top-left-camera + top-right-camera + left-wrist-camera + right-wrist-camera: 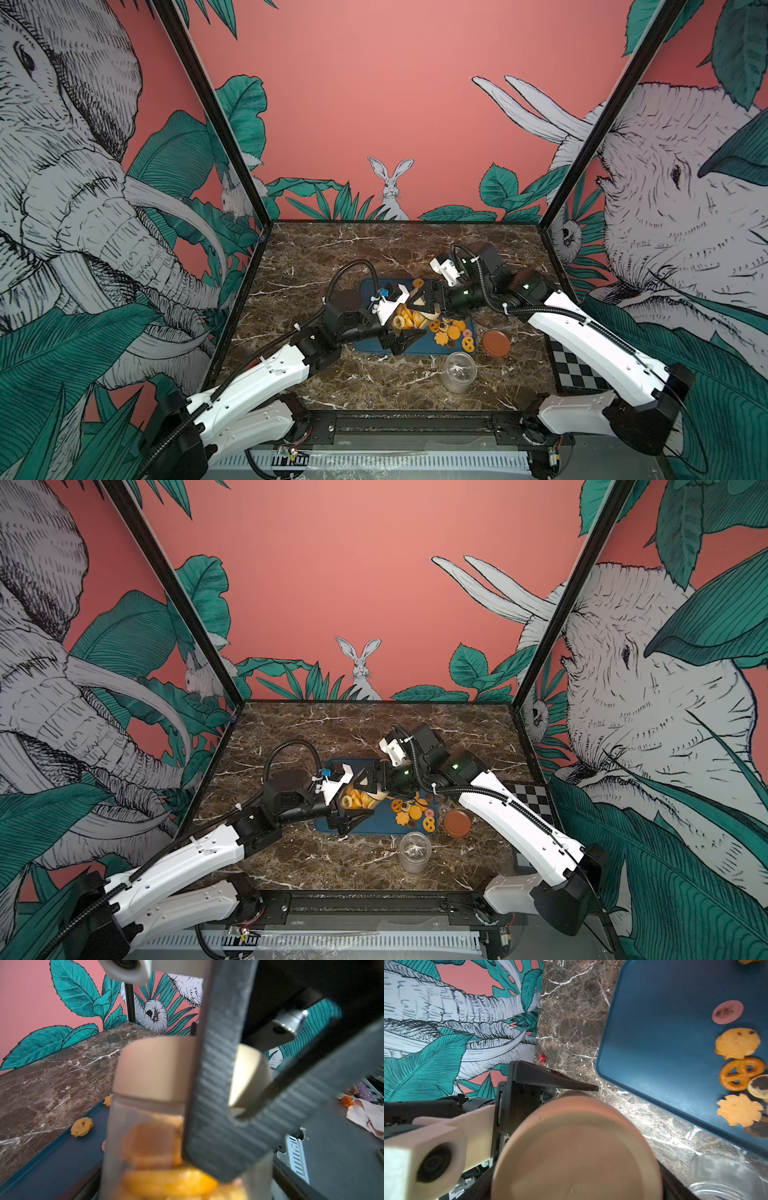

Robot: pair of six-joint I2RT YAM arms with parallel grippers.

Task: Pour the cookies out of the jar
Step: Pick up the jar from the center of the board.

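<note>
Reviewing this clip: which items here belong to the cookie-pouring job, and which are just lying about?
In the job: filled jar between the left gripper's open fingers, its cream lid in the right gripper, cookies on the blue tray.
Lying about: empty clear jar, brown lid, checkered board.

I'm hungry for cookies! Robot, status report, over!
Left gripper open around cookie jar above blue tray. Right gripper clamped on its cream lid; cookies inside. Empty jar nearby, not blocking.

Top pair high, frontal; wrist views close, sharing jar (145,1120).
</note>
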